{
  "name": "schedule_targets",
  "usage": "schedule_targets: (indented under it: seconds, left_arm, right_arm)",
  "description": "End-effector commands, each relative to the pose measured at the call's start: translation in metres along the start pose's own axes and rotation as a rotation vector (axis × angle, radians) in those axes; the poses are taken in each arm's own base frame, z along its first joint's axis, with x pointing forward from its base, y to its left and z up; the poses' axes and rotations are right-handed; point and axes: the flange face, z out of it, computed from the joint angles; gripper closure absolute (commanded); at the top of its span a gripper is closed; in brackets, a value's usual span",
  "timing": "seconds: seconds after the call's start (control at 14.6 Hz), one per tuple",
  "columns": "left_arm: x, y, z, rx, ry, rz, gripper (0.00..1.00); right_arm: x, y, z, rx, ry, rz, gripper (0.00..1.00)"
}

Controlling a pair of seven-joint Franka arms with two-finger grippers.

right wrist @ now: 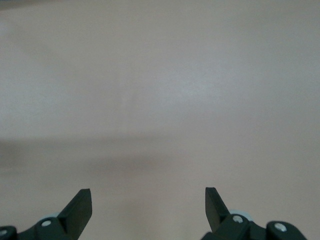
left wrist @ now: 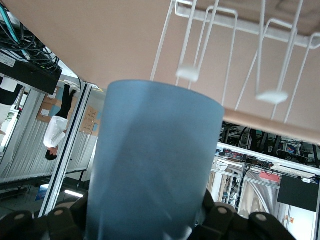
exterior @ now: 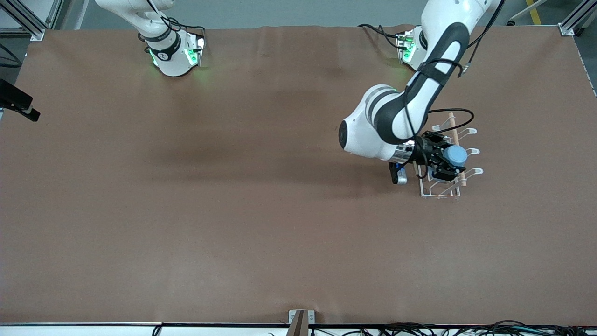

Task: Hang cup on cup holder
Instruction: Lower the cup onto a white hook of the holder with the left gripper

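In the front view, the left arm reaches down to the rack (exterior: 448,158), which stands on the brown desk (exterior: 233,210) toward the left arm's end, and the left pincer (exterior: 445,164) grips the cup (exterior: 455,155) right over the rack, beside the wooden rod (exterior: 455,140). The cup is lifted and brought to the rack, so the carrying looks done; what seems left is to slide it over 1 prong and let go, and I cannot tell from here whether a prong is already inside it. The right arm waits at its base, with its lower part showing and its pincer partly in view at the left edge. In the left wrist view, the cup (left wrist: 152,165) fills the middle, clamped at its narrower end between the left pincer's (left wrist: 150,220) black fingers (left wrist: 220,220), its wider end pointing at the white wire prongs (left wrist: 189,73) with their rounded tips. It is plain, matte, light blue and has no handle. In the right wrist view, the right pincer (right wrist: 148,207) hangs over bare desk (right wrist: 160,100), its 2 fingers spread wide and holding nothing.
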Motion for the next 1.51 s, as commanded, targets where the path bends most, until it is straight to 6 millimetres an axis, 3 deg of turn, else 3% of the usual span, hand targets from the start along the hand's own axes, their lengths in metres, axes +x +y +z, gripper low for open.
schedule_targets:
  seconds: [0.0,0.62,0.82,1.16,1.23,1.3,1.37,1.44]
  left_arm:
    - [0.001,0.001,0.007,-0.008,-0.019,-0.006,0.63]
    - [0.025,0.009,0.022,-0.022,-0.034,0.031,0.63]
    - [0.035,0.010,0.026,-0.017,-0.029,0.005,0.63]
    - [0.047,0.010,0.039,-0.028,-0.033,-0.004,0.61]
    - [0.047,0.010,0.039,-0.028,-0.033,-0.006,0.52]
    - [0.046,0.009,0.039,-0.028,-0.032,-0.012,0.35]
    - [0.046,0.009,0.039,-0.030,-0.031,-0.035,0.00]
    - [0.046,0.010,0.039,-0.035,-0.031,-0.068,0.00]
  right_arm:
    - [-0.003,-0.002,0.001,-0.013,0.002,0.011,0.00]
    - [-0.005,-0.006,0.004,-0.012,-0.013,-0.006,0.01]
    - [-0.006,-0.018,0.009,-0.010,-0.033,-0.030,0.01]
    - [-0.007,-0.015,0.008,-0.010,-0.036,-0.027,0.01]
    - [-0.007,-0.014,0.008,-0.010,-0.036,-0.026,0.01]
    - [-0.007,-0.013,0.008,-0.010,-0.035,-0.024,0.01]
    - [-0.007,-0.013,0.008,-0.010,-0.036,-0.023,0.01]
    - [-0.007,-0.011,0.008,-0.010,-0.036,-0.020,0.01]
